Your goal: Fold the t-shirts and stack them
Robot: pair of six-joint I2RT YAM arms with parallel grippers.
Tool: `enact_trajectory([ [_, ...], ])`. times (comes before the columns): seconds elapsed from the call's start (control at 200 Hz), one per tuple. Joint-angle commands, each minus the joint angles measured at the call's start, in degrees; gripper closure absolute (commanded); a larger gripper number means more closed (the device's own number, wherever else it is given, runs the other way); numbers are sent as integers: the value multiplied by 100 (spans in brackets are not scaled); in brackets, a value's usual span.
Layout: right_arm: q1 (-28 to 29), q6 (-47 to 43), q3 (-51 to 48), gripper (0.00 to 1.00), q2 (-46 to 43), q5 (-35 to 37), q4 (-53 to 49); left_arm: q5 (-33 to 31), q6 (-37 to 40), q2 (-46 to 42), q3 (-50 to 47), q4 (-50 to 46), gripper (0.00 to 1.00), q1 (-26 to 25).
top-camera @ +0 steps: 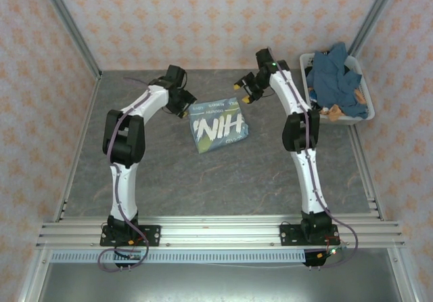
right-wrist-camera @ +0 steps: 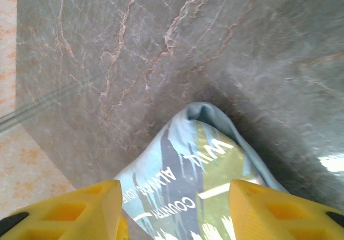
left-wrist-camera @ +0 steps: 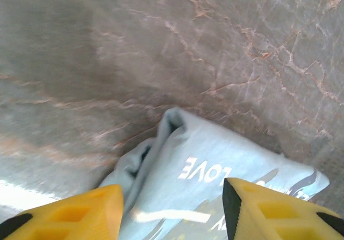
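A light sky-blue t-shirt (top-camera: 218, 124) lies folded into a small rectangle on the grey marble table, large white letters facing up. My left gripper (top-camera: 191, 105) hovers over its far left corner, jaws open, nothing between them. In the left wrist view the folded corner of the t-shirt (left-wrist-camera: 215, 164) lies below the open left gripper (left-wrist-camera: 172, 197). My right gripper (top-camera: 241, 92) stands open just past the far right corner. The right wrist view has that printed corner of the t-shirt (right-wrist-camera: 204, 164) under the open right gripper (right-wrist-camera: 176, 197). More t-shirts (top-camera: 333, 78), darker blue, are piled in a basket.
The white plastic basket (top-camera: 352, 120) sits at the table's back right, beside the right arm. Patterned walls with metal posts close in the table on three sides. Bare marble (top-camera: 203, 180) spreads between the folded shirt and the arm bases.
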Motion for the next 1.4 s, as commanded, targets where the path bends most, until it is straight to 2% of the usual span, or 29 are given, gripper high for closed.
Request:
enact_trajectory([
  [0.0,43,-338,-884,49,-1133,356,-479,-521,-246,-1144,-631,152,46,-23],
  [0.08,152,-395,-2399,58,-2049,509,114,-375,-349,-1427,-936,512,49,-226],
  [0.2,172,-241,-4595,79,-3149,610,1095,-23,-258,-919,-588,495,59,-539],
  [0.265,151,-91,-5530,82,-3545,455,1701,44,-188,-604,-306,386,65,-665],
  [0.345,185,-116,-6071,84,-3726,257,2084,41,-92,-238,-12,195,69,-747],
  [0.575,302,-224,-6302,79,-3313,-49,2388,-132,240,583,542,-228,73,-667],
  [0.696,312,-162,-6085,71,-3094,-28,2445,-231,399,913,797,-440,73,-629],
  [0.881,341,50,-5904,69,-2800,-141,2540,-247,480,1168,939,-491,73,-616],
  [1.036,420,551,-6056,67,-2771,-371,3023,-227,481,1245,927,-465,73,-616],
  [1.171,462,1278,-6460,73,-2945,-466,3649,-309,486,1200,807,-450,74,-612],
  [1.221,464,1524,-6630,79,-3055,-451,3816,-353,473,1167,751,-440,75,-607],
  [1.341,429,1623,-6833,100,-3300,-292,3498,-423,468,1118,653,-455,77,-538],
  [1.391,388,1548,-6931,100,-3470,-93,3209,-466,506,1100,636,-507,78,-500],
])
